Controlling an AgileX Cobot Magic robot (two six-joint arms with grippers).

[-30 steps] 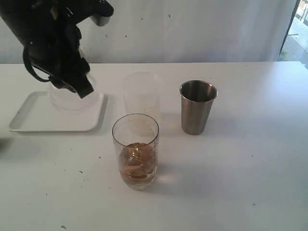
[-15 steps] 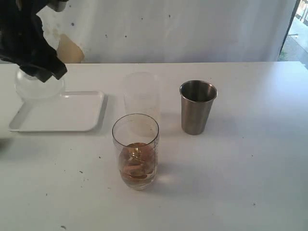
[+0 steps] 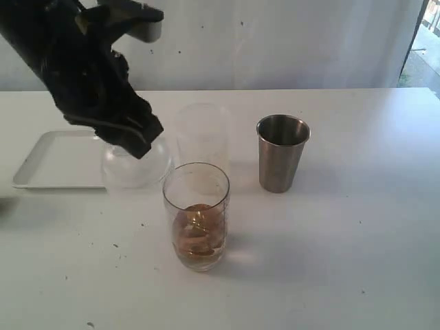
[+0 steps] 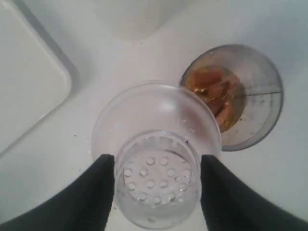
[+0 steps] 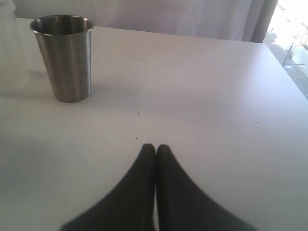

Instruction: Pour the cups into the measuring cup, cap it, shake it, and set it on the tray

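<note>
One broad white surface (image 3: 357, 261) carries everything on my screens. The shallow white rectangular plastic tray (image 3: 48, 161) lies well to the left of my landmark, the tall clear plastic measuring cup with printed graduation marks (image 3: 196, 216), and a little behind it. The tapered brushed-steel tumbler (image 3: 282, 152) stands upright behind and to the right of the measuring cup, apart from it. The measuring cup itself is upright near the front, uncapped, with amber-brown contents in its lower part. A frosted translucent plastic cup (image 3: 201, 134) stands just behind it.

My left tool (image 3: 134, 134) hangs just left of the measuring cup, over the bare surface between it and the tray. Its jaws are partway apart and clamped on either side of a clear domed plastic lid with a perforated strainer (image 4: 154, 115). The lid's edge sits close beside the measuring cup's rim. The lid clears the surface.

My right tool (image 5: 155, 148) is fully closed on nothing, low over the surface on the tumbler's side of the measuring cup.
</note>
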